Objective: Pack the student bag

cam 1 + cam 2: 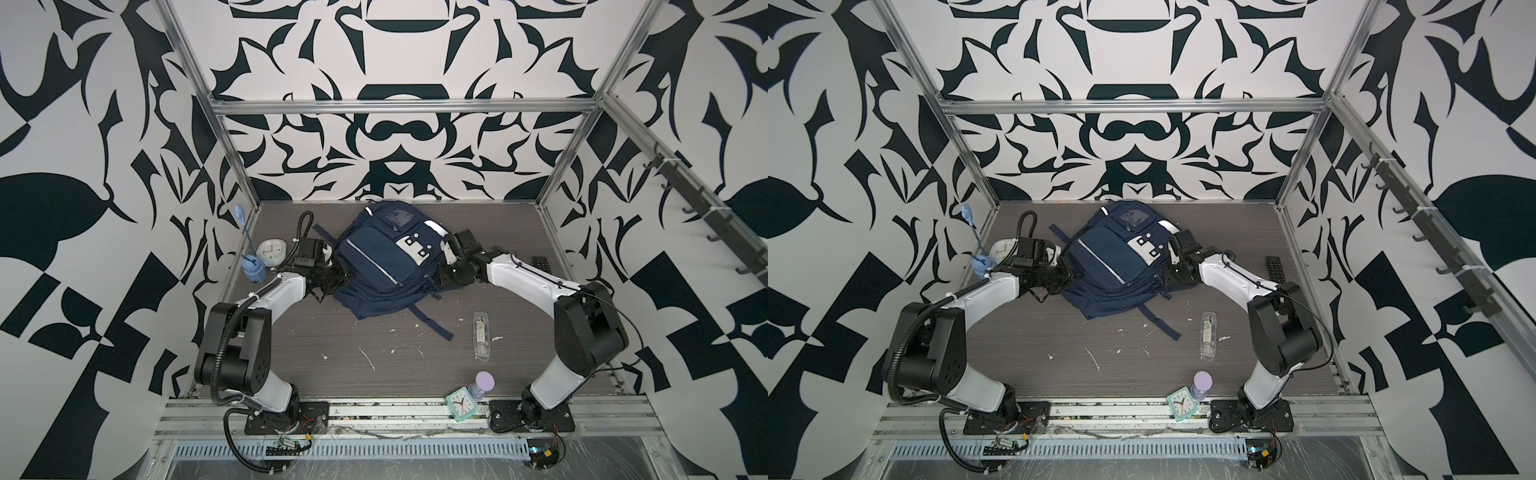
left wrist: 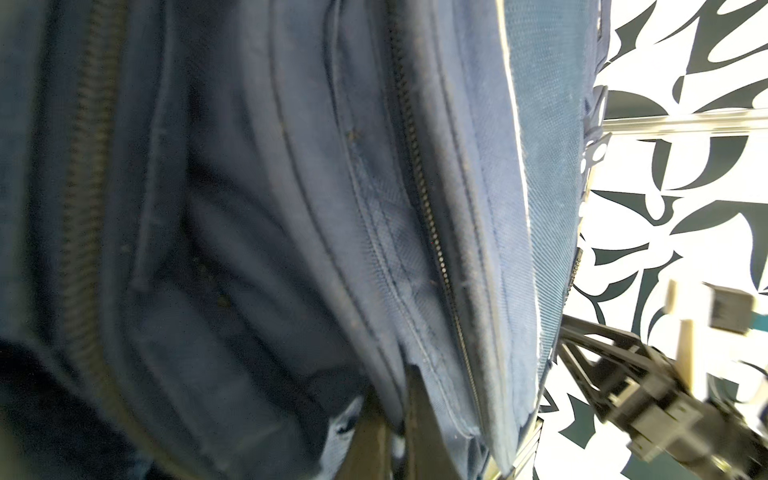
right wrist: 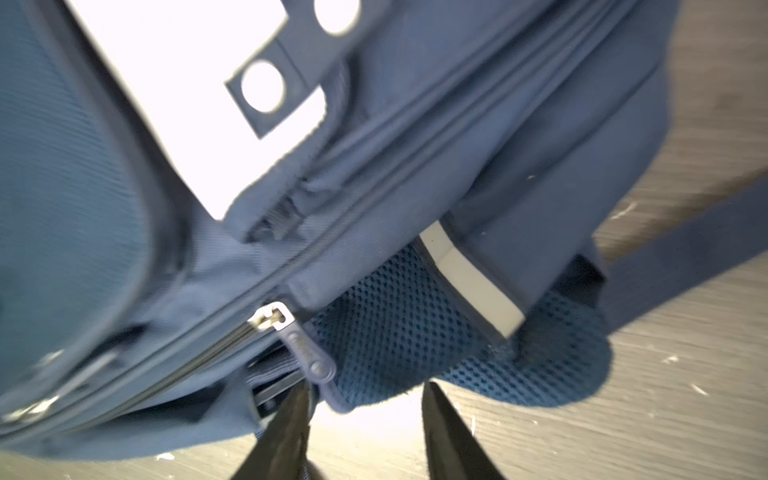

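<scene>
The student bag, navy with a white buckled flap, lies flat on the middle of the table in both top views. My left gripper is pressed against the bag's left side, shut on a fold of its blue fabric beside a closed zipper. My right gripper sits at the bag's right side, open, with bare table between its fingers. A silver zipper slider with a blue pull tab hangs just off one fingertip, next to the mesh padding.
A round white clock and a blue bottle with a wand stand at the far left. A black remote lies at the far right. A clear case, a purple-capped bottle and a mint alarm clock sit front right.
</scene>
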